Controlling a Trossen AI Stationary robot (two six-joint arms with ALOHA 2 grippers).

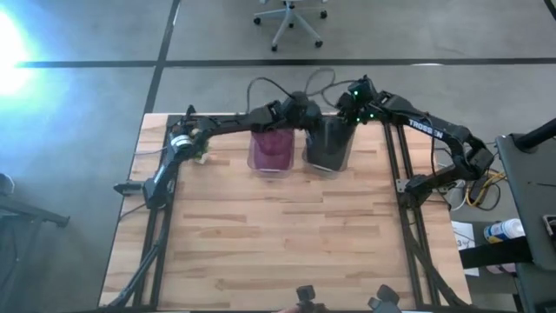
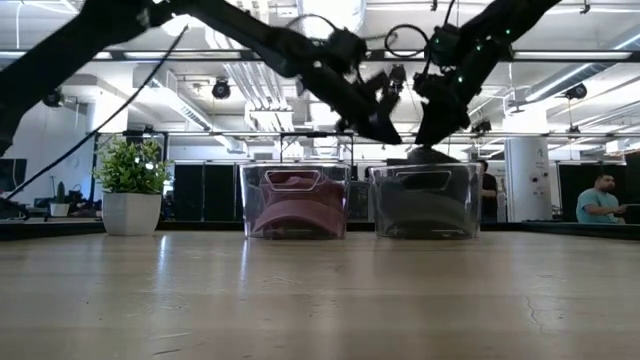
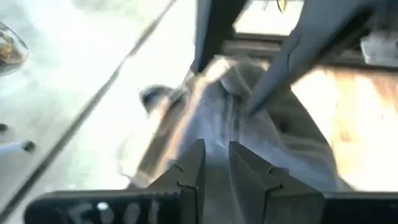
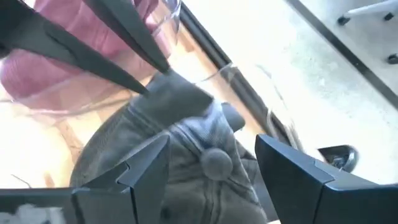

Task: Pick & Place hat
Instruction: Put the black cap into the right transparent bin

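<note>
**Desk editor:** Over the far edge of the desk (image 1: 287, 235), seen from above, what stood where?

**Photographer:** Two clear bins sat side by side: a pink hat (image 1: 271, 146) filled the left bin (image 1: 270, 153), a dark grey hat (image 1: 328, 148) the right bin (image 1: 329, 149). Both arms met over the grey one, which suggested it was the hat to be lifted.

**Desk editor:** And level with the desk?

**Photographer:** The left gripper (image 2: 393, 135) slanted down from one side and the right gripper (image 2: 424, 140) from the other, both at the rim of the right-hand bin. A potted plant (image 2: 129, 190) stood well apart, and a person (image 2: 600, 199) sat in the room behind.

**Desk editor:** The left wrist camera?

**Photographer:** Its fingers (image 3: 191, 167) stood nearly pressed together, only a slim gap between them, pointed at the grey hat's crown (image 3: 227, 118). I could not tell whether cloth was pinched. The other arm's finger (image 3: 292, 53) crossed above.

**Desk editor:** The right wrist?

**Photographer:** Those fingers (image 4: 146, 163) were spread wide, straddling the crown's top button (image 4: 216, 162) without touching it — apparently poised to take the hat once the narrow pair raised it. The left arm's finger tips (image 4: 155, 74) reached the cloth just beyond, with the pink hat behind.
</note>
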